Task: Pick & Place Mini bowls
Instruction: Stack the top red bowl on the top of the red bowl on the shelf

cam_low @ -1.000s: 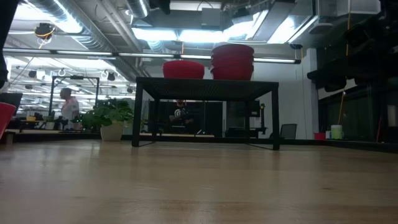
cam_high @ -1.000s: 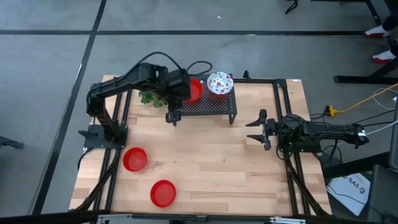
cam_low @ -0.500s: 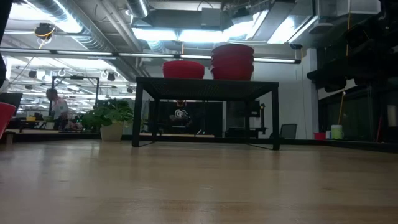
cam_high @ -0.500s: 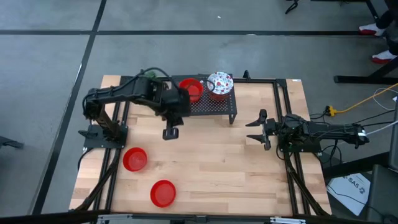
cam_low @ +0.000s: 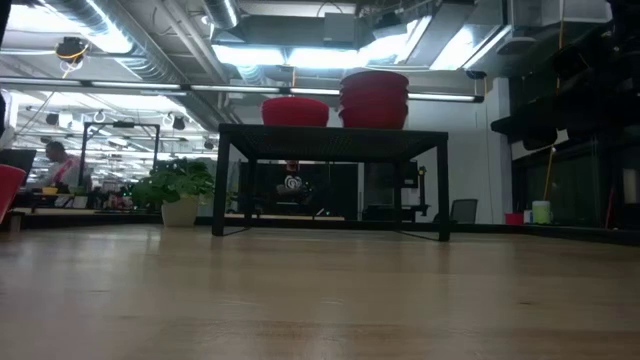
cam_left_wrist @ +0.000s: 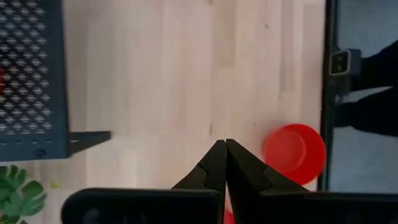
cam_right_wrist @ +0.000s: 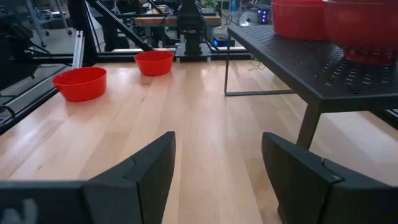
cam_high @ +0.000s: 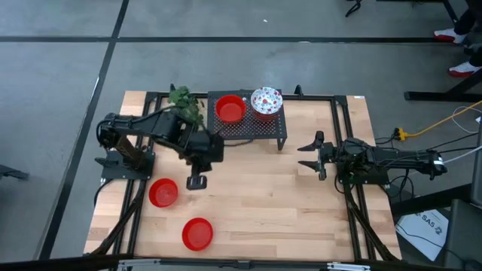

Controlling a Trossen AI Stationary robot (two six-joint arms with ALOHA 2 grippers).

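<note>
1. Four bowl positions show from above: one red bowl [cam_high: 230, 108] and one stack topped by a speckled white bowl [cam_high: 266, 101] on the black rack [cam_high: 256, 129] at 12 o'clock on the table [cam_high: 263, 196], plus two red bowls, one [cam_high: 163, 193] at 9 o'clock and another [cam_high: 197, 233] at 7 o'clock on the bare wood.
2. How many bowls the stack holds cannot be counted from above; the low view shows only its red sides [cam_low: 374, 98].
3. Every bowl sits upright, mouth up; being round, none has a long axis.
4. Left gripper [cam_high: 196, 181] hovers over the wood at 10 o'clock, just beside the nearer red bowl, fingers [cam_left_wrist: 214, 163] pressed together on nothing.
5. Right gripper [cam_high: 307, 156] waits at the table's 3 o'clock edge, fingers [cam_right_wrist: 149, 168] spread wide and empty.
6. One green plant [cam_high: 183, 102] sits at 11 o'clock, partly covered by the left arm.
7. Two people show far behind the table in the low view, too small to make out.
</note>
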